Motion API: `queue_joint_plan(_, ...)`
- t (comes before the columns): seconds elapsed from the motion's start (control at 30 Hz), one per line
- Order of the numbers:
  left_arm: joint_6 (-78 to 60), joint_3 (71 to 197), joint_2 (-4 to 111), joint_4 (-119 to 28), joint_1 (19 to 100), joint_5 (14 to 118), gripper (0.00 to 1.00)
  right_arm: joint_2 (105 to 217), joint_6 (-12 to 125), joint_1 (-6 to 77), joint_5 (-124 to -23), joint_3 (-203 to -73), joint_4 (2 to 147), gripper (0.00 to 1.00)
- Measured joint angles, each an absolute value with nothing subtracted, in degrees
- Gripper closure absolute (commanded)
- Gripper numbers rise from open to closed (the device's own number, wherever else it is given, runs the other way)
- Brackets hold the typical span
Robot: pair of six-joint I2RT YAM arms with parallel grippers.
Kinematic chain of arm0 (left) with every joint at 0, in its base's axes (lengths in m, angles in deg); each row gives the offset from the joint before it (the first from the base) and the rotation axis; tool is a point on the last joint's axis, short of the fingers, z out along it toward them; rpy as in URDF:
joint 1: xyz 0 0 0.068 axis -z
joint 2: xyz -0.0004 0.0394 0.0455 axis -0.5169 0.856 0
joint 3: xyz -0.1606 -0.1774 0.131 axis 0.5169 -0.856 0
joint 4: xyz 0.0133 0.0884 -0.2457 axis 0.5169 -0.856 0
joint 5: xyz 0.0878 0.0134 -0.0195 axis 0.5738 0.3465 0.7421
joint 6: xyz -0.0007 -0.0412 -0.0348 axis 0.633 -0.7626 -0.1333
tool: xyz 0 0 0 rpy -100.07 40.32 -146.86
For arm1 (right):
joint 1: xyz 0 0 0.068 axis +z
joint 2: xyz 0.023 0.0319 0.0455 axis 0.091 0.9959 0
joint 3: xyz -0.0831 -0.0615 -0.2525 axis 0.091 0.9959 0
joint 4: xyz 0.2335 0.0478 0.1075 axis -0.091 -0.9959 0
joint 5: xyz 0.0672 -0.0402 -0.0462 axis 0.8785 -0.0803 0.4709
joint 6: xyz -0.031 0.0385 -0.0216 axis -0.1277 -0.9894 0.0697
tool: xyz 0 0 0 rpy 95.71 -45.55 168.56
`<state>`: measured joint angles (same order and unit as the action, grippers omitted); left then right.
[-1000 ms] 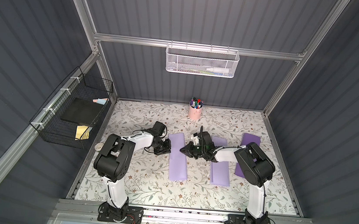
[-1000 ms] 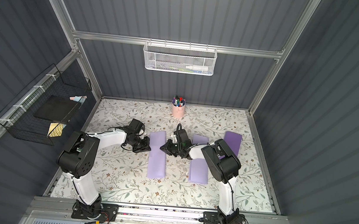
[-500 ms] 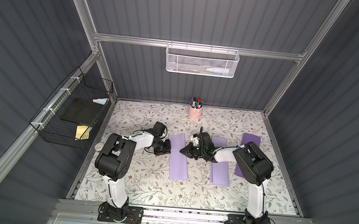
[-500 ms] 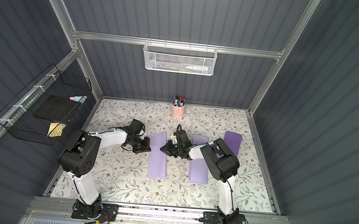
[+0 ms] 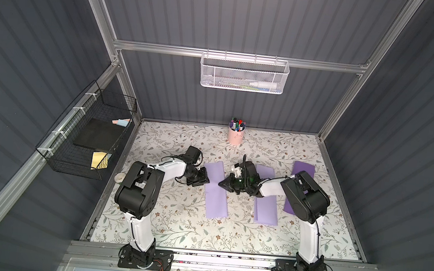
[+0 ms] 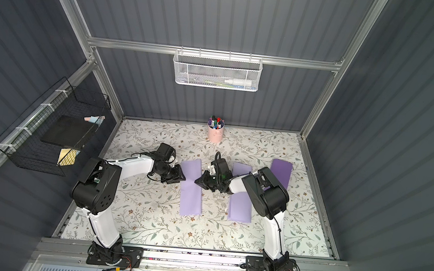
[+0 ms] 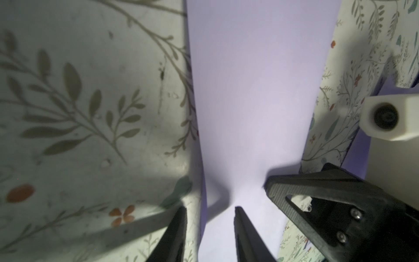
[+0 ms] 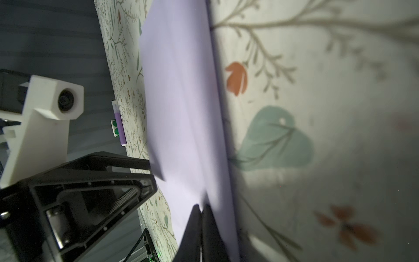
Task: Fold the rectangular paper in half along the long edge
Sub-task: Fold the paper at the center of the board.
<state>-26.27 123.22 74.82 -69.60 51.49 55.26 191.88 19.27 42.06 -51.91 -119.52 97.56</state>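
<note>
The rectangular paper [image 5: 215, 193] [image 6: 190, 194] is a long lilac strip lying folded on the floral mat in both top views. My left gripper [image 5: 204, 180] [image 6: 180, 177] is low at the middle of its left long edge. In the left wrist view the left gripper [image 7: 209, 211] is open, with one finger over the mat and one over the paper [image 7: 249, 90], astride the slightly raised edge. My right gripper [image 5: 222, 184] [image 6: 199, 181] meets the paper from the opposite side. In the right wrist view the right gripper [image 8: 200, 208] is shut, its tips down on the paper [image 8: 181, 102].
A second folded lilac sheet [image 5: 265, 201] and a darker purple sheet [image 5: 301, 171] lie under and beside the right arm. A pink pen cup [image 5: 235, 136] stands at the back. A tape roll [image 5: 120, 177] sits at the mat's left edge. Wire baskets [image 5: 244, 74] [image 5: 86, 139] hang on the walls.
The left gripper's jaws have parted at the paper's edge. The right gripper's jaws have come fully together. Both arms stay almost where they were.
</note>
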Motion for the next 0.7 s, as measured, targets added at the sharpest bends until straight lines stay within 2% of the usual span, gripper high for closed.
queue_joint_plan(0.07,-26.3,123.2,73.4,-69.7,51.5,55.3,0.7,192.2,19.2,42.1,-51.6,-119.8,97.6,0.93)
queue_joint_plan(0.17,-27.3,123.3,70.7,-68.3,51.5,55.0,0.87,192.4,19.1,42.0,-51.2,-120.1,97.6,0.93)
queue_joint_plan(0.23,-27.9,123.6,69.6,-67.3,51.6,54.6,0.95,192.5,19.1,42.0,-51.0,-120.3,97.5,0.94)
queue_joint_plan(0.37,-28.6,123.7,70.0,-65.2,52.3,54.1,1.0,192.6,19.0,42.0,-50.9,-120.4,97.4,0.93)
queue_joint_plan(0.7,-29.1,121.5,74.2,-62.8,53.6,53.1,1.0,192.6,19.0,42.0,-50.9,-120.6,96.9,0.94)
